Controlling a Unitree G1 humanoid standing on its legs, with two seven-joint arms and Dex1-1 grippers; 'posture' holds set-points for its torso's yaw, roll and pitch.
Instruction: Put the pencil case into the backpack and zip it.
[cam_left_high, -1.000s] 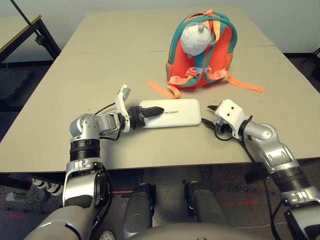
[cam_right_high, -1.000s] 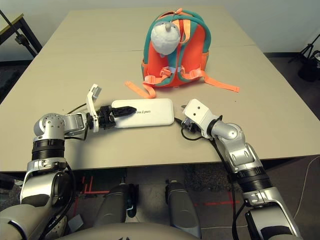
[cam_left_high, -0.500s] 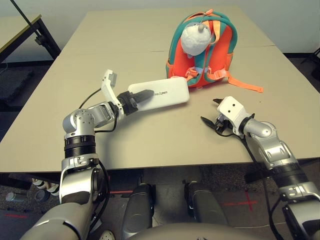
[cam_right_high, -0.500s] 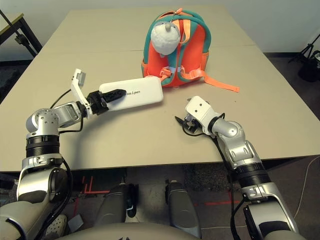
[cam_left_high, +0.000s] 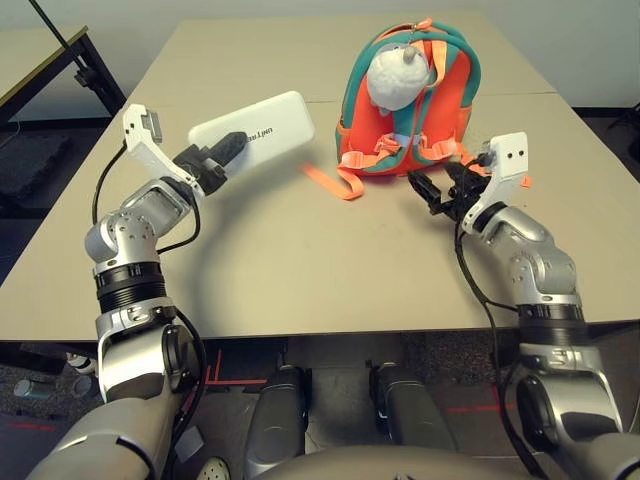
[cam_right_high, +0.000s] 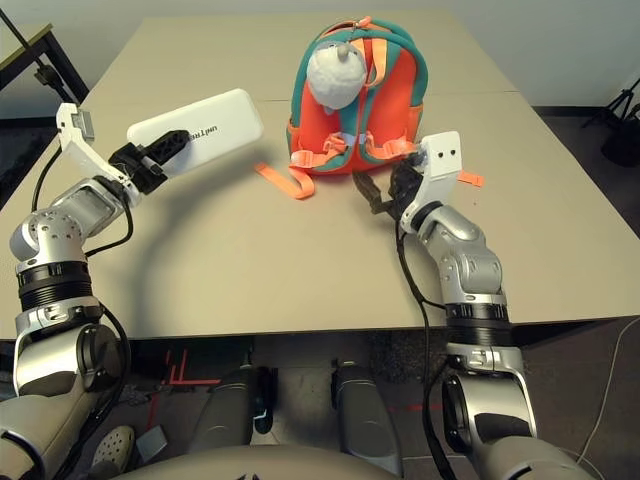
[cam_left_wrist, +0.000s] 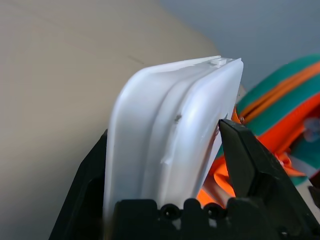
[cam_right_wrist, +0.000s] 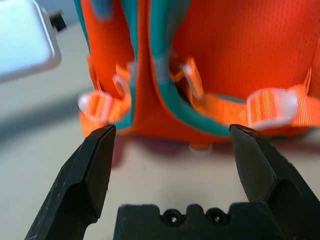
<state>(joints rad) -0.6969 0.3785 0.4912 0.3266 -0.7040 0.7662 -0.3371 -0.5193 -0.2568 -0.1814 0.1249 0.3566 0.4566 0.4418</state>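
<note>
— Pencil case (cam_left_high: 255, 128)?
— Clamped by one end between the left gripper's (cam_left_high: 222, 152) fingers (cam_left_wrist: 252, 165), lifted clear of the worktop (cam_left_high: 300, 260), left of the backpack (cam_left_high: 440, 95).

— Backpack?
— Standing upright toward the worktop's far side, plush charm (cam_left_high: 393, 78) near the top, straps (cam_left_high: 335, 182) trailing forward.

— Right gripper (cam_left_high: 432, 190)?
— Fingers (cam_right_wrist: 95, 165) spread wide, holding nothing, aimed at the backpack's base, just short of it.

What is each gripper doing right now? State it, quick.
Left gripper: shut on the flat white rectangular pencil case, lifted off the table.
Right gripper: open, empty, facing the orange and teal backpack.
</note>
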